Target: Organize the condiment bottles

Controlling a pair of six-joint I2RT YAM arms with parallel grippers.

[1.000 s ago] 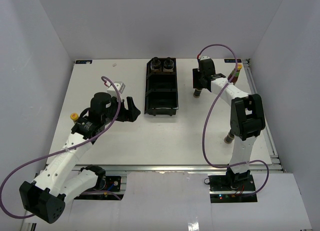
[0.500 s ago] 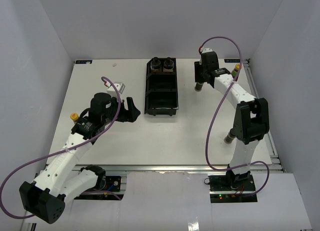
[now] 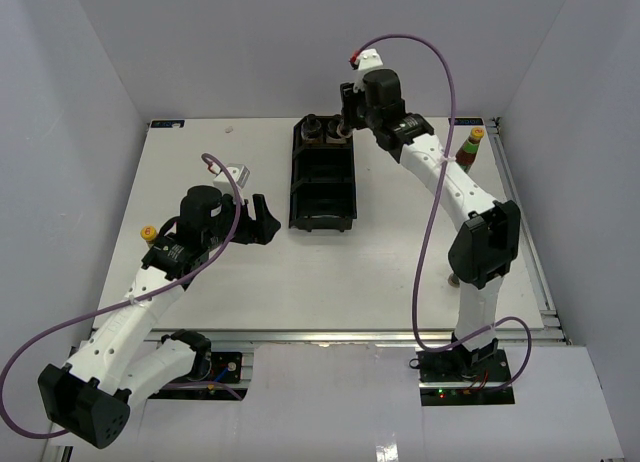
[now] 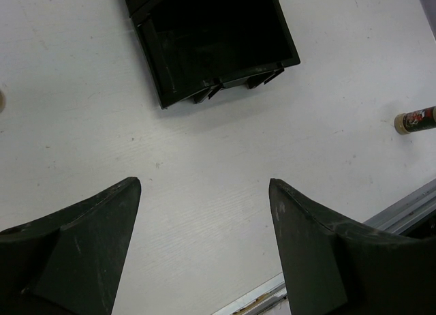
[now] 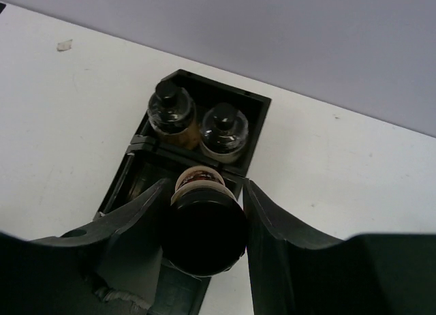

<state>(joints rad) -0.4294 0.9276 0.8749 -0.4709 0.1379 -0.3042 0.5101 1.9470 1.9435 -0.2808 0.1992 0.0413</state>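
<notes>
A black-capped jar [image 5: 204, 241] sits low-centre in the right wrist view, clenched between the right gripper [image 5: 204, 193] fingers above the black compartmented tray [image 5: 256, 134]. The tray's end compartment, upper centre, holds two more jars [image 5: 172, 110]. The left gripper [image 4: 204, 187] is spread wide over the white table [image 4: 204, 141], grasping nothing.

A long black compartmented tray [image 3: 323, 204] lies lengthwise at the middle-back of the white worktop [image 3: 300, 282]. A small pale scrap [image 3: 231, 128] sits near the back edge, left of it.
</notes>
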